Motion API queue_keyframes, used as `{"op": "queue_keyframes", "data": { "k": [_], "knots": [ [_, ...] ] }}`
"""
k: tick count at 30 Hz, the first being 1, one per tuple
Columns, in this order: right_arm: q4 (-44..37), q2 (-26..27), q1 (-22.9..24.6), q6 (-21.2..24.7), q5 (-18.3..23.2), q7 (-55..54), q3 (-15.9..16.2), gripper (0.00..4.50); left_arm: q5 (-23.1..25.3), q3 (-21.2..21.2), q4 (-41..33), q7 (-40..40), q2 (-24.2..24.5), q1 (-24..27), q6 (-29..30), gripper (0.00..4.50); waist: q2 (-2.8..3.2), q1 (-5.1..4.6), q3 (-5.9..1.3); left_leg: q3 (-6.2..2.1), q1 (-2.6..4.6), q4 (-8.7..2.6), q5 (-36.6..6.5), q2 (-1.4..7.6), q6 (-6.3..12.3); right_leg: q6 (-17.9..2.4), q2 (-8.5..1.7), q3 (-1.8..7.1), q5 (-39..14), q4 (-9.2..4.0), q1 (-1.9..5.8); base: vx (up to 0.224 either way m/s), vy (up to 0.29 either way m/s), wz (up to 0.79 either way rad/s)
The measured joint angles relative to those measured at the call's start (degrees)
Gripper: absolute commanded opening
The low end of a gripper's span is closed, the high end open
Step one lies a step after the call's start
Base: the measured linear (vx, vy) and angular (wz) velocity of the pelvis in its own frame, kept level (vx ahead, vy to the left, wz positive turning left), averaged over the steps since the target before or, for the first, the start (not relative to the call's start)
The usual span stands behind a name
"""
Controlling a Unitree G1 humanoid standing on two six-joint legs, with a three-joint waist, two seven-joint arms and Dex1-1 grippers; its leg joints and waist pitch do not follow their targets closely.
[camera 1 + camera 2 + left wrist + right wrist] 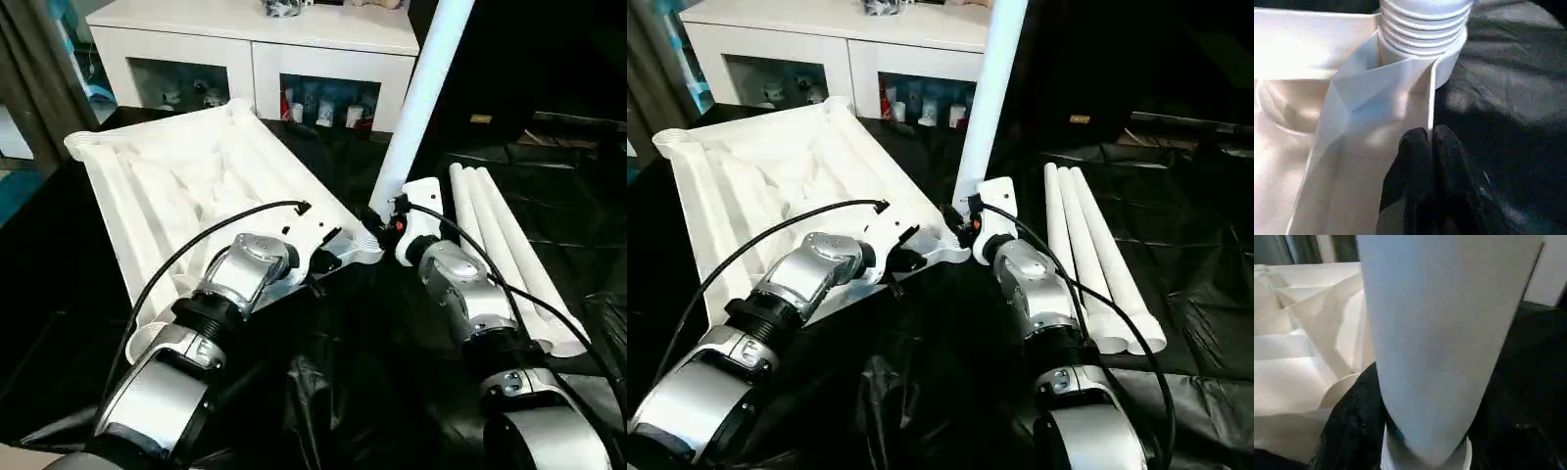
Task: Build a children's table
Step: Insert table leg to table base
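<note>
The white tabletop [196, 186] lies upside down on the black cover, ribbed underside up. One white leg [423, 93] stands upright in its near right corner socket [367, 240], with the threaded end [1422, 24] at the socket's mouth. My right gripper [380, 221] is shut around the base of this leg [1449, 333], and a black finger [1349, 426] shows beside it. My left gripper [1429, 136] is shut on the tabletop's thin rim [1431, 98] just short of that corner. Three more legs [500, 245] lie side by side to the right.
A white glass-door cabinet [255, 49] stands behind the tabletop, with small items inside and on top. Crinkled black sheeting [343, 382] covers the work surface. Black cables [216, 230] run along both silver forearms.
</note>
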Motion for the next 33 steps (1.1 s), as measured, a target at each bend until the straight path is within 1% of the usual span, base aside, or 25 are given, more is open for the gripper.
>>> {"op": "queue_keyframes", "data": {
  "k": [2,3,4,5,6,8,9,12,15,18,21,26,30,33],
  "knots": [
    [-0.89,-1.37,0.43,2.01,2.07,6.04,-0.14,2.63,-0.5,-0.27,-2.08,-3.31,2.07,1.43,-1.68,0.0,-0.1,0.14,0.09,-0.02,-0.13,-0.08,0.01,0.05,-0.01,0.03,0.05,-0.07,-0.02,-0.02,-0.12,0.0,0.0,0.0],
    [-0.37,-1.39,0.76,3.25,2.26,7.34,-0.12,2.77,-0.46,-0.48,-2.7,-4.37,2.48,1.44,-2.06,0.0,-0.05,0.29,0.12,-0.02,-0.4,-0.07,0.03,0.08,-0.04,0.03,0.07,-0.09,-0.02,-0.01,-0.35,0.0,0.0,0.0],
    [-0.37,-1.34,0.92,3.28,2.55,7.56,-0.21,2.77,-0.53,-0.39,-2.97,-4.91,3.0,1.46,-2.37,0.0,0.02,0.46,0.16,0.0,-0.68,-0.01,0.07,0.08,-0.01,0.02,0.05,-0.07,-0.01,0.09,-0.68,0.0,0.0,0.0],
    [-0.25,-1.44,0.92,3.36,2.59,7.68,-0.24,3.02,-0.53,-0.36,-3.23,-5.15,3.27,1.46,-2.66,0.0,0.05,0.63,0.18,0.02,-0.85,0.02,0.24,0.06,0.27,0.01,0.04,-0.05,0.0,0.16,-0.88,0.0,0.0,0.0],
    [-0.15,-1.43,0.92,3.53,2.57,7.71,-0.25,3.02,-0.52,-0.35,-3.23,-5.21,3.31,1.46,-2.82,0.0,0.04,0.9,0.18,0.02,-0.91,0.07,0.25,0.07,0.31,0.01,0.04,-0.07,-0.01,0.21,-0.94,0.0,0.0,0.0],
    [0.07,-1.29,0.92,3.95,2.55,7.72,-0.21,3.13,-0.52,-0.35,-3.27,-5.3,3.21,1.46,-2.9,0.0,0.04,1.16,0.18,0.03,-0.91,0.07,0.24,0.07,0.33,0.01,0.04,-0.07,-0.01,0.2,-0.95,0.0,0.0,0.0],
    [0.18,-1.19,0.94,3.97,2.54,7.78,-0.22,3.35,-0.51,-0.38,-3.29,-5.48,3.21,1.46,-2.9,0.0,0.05,1.22,0.18,0.03,-0.91,0.07,0.24,0.07,0.33,0.0,0.04,-0.07,-0.01,0.2,-0.96,0.0,0.0,0.0],
    [-0.34,-1.55,0.97,5.09,2.56,9.26,-0.21,3.56,-0.51,-0.46,-3.43,-6.02,3.49,1.47,-2.89,0.0,0.06,1.27,0.2,0.03,-0.91,0.07,0.24,0.08,0.3,0.0,0.04,-0.07,-0.01,0.21,-0.96,0.0,0.0,0.0],
    [-0.96,-2.08,1.25,5.82,2.56,10.96,-0.1,3.88,-0.5,-0.47,-3.46,-6.91,3.87,1.49,-2.93,0.0,0.07,1.31,0.2,0.03,-0.9,0.08,0.25,0.08,0.3,0.0,0.04,-0.07,-0.01,0.23,-0.95,0.0,0.0,0.0],
    [-3.38,-3.19,2.62,6.67,2.57,12.8,0.46,4.12,-0.5,-0.56,-3.92,-8.11,4.35,1.87,-3.47,0.0,0.07,1.41,0.2,0.03,-0.91,0.08,0.25,0.08,0.3,0.0,0.04,-0.07,-0.01,0.23,-0.95,0.0,0.0,0.0],
    [-4.32,-4.28,3.32,7.9,2.52,14.23,0.94,4.12,-0.51,-0.78,-4.25,-8.69,4.53,2.11,-3.91,0.0,0.07,1.62,0.2,0.03,-0.92,0.12,0.25,0.08,0.31,0.0,0.04,-0.07,-0.01,0.25,-0.95,0.0,0.0,0.0],
    [-5.32,-5.96,3.87,8.37,2.0,16.23,2.03,4.12,-0.5,-1.04,-4.26,-10.08,5.12,2.21,-4.52,0.0,0.08,1.76,0.21,0.03,-0.92,0.2,0.25,0.08,0.31,0.0,0.02,-0.07,-0.01,0.31,-0.94,0.0,0.0,0.0],
    [-7.41,-8.68,5.62,9.86,1.94,20.8,3.52,4.12,-0.56,-1.52,-6.22,-13.68,6.84,3.19,-5.96,0.0,0.07,2.39,0.25,0.03,-0.93,0.21,0.25,0.08,0.32,0.0,0.03,-0.07,-0.01,0.31,-0.95,0.0,0.0,0.0],
    [-8.54,-10.1,5.98,10.76,1.96,23.27,4.39,4.12,-0.58,-1.56,-7.24,-15.32,7.58,3.77,-6.38,0.0,0.06,2.99,0.26,0.03,-0.92,0.26,0.27,0.09,0.34,0.0,0.03,-0.08,-0.01,0.37,-0.95,0.0,0.0,0.0]
  ]
}}
